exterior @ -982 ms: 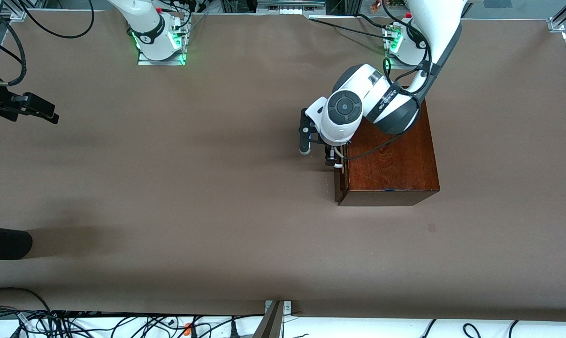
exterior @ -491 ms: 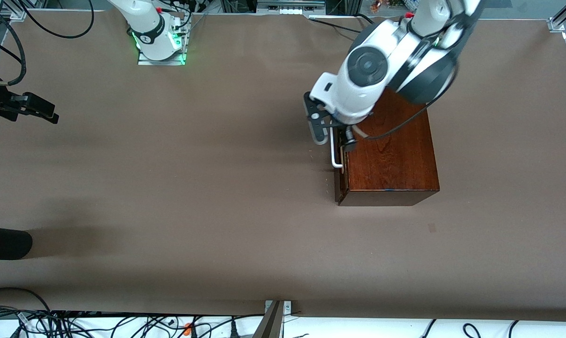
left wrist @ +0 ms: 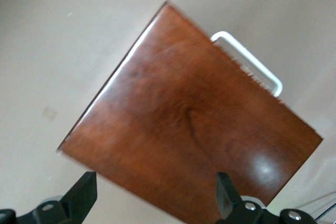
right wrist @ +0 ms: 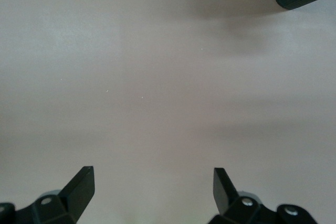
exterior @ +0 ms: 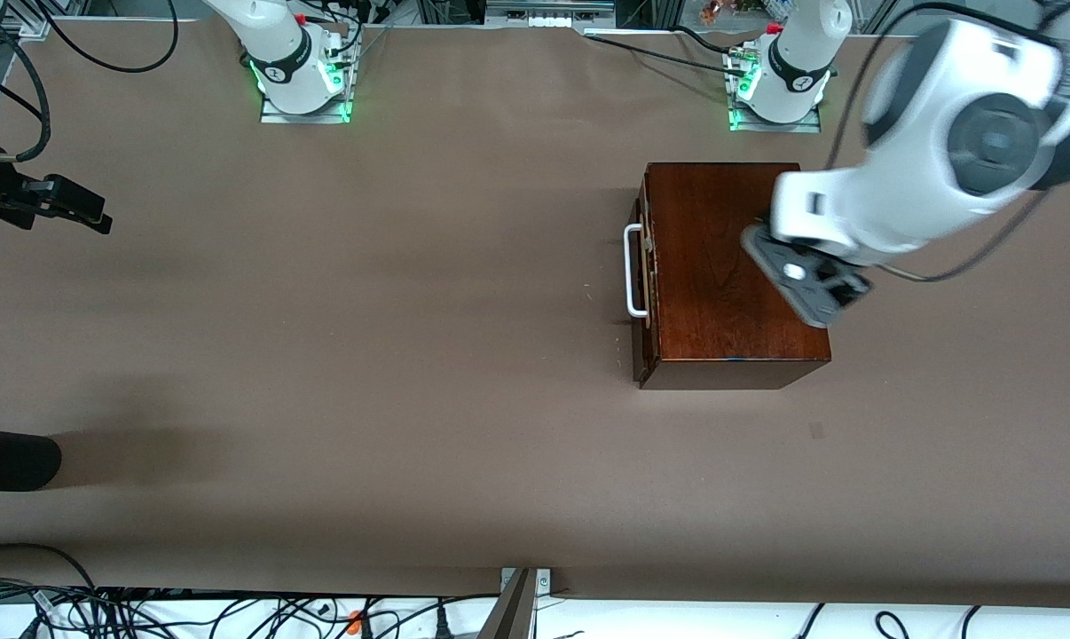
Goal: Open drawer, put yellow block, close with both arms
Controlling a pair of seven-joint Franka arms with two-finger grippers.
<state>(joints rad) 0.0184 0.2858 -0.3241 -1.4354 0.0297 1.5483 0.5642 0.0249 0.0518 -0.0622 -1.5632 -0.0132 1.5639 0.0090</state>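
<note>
The box [exterior: 730, 271] sits toward the left arm's end of the table [exterior: 366, 355], its drawer [exterior: 645, 266] pushed in, the white handle [exterior: 633, 271] facing the right arm's end. The left gripper [left wrist: 155, 195] hangs above the box top, fingers spread wide, holding nothing. The right gripper [right wrist: 152, 187] waits over bare table at the right arm's end, fingers wide apart and empty. The yellow block cannot be seen in any view.
</note>
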